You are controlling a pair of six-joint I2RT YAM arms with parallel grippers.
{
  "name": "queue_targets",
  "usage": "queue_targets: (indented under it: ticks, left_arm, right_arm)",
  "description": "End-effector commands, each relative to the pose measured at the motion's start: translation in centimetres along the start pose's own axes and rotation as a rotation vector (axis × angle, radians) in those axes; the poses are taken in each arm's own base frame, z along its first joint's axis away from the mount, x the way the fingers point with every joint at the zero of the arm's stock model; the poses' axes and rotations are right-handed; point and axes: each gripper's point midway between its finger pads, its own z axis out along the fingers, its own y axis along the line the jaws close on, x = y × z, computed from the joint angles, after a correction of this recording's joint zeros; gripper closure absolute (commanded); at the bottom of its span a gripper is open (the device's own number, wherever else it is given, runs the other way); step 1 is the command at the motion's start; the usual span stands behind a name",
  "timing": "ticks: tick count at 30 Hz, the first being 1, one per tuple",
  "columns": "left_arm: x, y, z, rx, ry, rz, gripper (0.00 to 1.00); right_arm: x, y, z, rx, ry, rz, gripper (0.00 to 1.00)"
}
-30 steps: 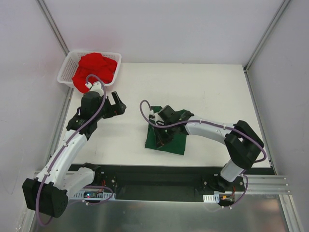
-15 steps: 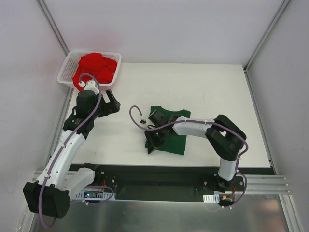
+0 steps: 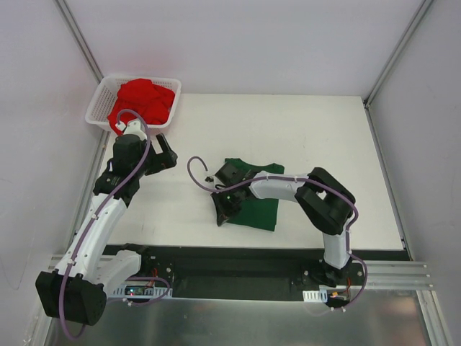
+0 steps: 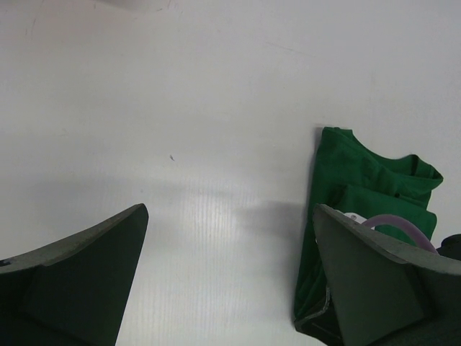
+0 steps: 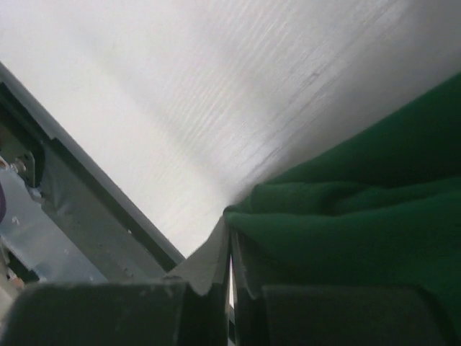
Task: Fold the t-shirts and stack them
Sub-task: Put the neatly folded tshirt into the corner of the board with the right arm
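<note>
So nearest the bases, the right gripper [image 3: 222,209] sits at the near-left corner of the green t-shirt [image 3: 259,209], which lies mostly flat in a rough rectangle mid-table [image 3: 302,130], looking partly folded to me. Left of it and a bit farther back, the left gripper [image 3: 165,153] hangs over bare tabletop with its jaws spread wide, holding nothing. Far left, the red t-shirt [image 3: 144,101] is a crumpled heap in the white basket [image 3: 96,109], so I'd say we're under halfway: green needs finishing, red needs pulling out, folding and stacking. From overhead you can see the right fingertips, and the right wrist camera shows them clamped together with the green cloth bunched right at the tips, so it looks pinched. The left wrist view catches the green collar and folded layers, but never the red one.
</note>
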Motion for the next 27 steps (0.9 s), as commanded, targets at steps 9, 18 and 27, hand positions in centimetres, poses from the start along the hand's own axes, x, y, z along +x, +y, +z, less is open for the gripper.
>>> queue_targets:
  ticks: [9,18,27]
  left_arm:
    - [-1.2,-0.1,-0.3,0.003,-0.024,0.014,0.01]
    - [-1.0,-0.1,-0.2,0.007,-0.017,0.011,0.01]
    - [-1.1,0.0,-0.3,0.006,-0.021,0.011,0.01]
  right_arm:
    - [1.2,-6.3,-2.7,0.373,0.018,0.068,0.99]
    - [0.9,-12.8,-6.8,0.596,0.015,0.162,0.99]
    - [-0.4,-18.6,-11.2,0.644,-0.024,0.245,0.99]
